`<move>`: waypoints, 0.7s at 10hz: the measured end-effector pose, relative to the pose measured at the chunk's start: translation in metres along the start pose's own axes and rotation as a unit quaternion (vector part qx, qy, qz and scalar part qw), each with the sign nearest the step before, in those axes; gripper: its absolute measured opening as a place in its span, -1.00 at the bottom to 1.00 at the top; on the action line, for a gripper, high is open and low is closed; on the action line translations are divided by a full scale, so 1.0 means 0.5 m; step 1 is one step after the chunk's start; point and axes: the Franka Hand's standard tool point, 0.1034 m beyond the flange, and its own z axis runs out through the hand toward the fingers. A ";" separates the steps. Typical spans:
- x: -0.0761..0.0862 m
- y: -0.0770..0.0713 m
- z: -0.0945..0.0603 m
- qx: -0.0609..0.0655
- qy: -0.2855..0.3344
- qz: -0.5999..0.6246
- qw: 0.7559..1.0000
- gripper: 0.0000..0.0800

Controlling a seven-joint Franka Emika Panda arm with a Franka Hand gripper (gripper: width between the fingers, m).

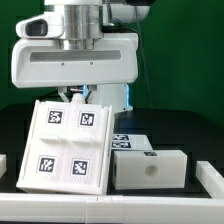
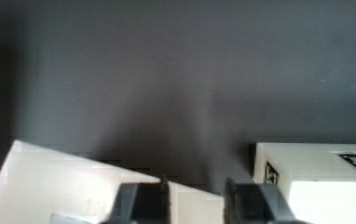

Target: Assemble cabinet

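We see the gripper [image 2: 196, 208] with its two fingers [image 2: 139, 205] a little apart. A cabinet's white knob is in the gap, and the fingers are closing on it. This big cabinet with four tags leans just under the gripper, close by both fingers. A cabinet box [image 1: 150, 168] lies near the gripper, on its other side
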 end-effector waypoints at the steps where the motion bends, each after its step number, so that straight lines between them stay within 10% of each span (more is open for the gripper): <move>1: 0.014 -0.003 -0.024 0.002 -0.002 -0.007 1.000 -0.67; 7: 0.062 0.010 -0.055 0.000 -0.002 -0.015 1.000 -0.77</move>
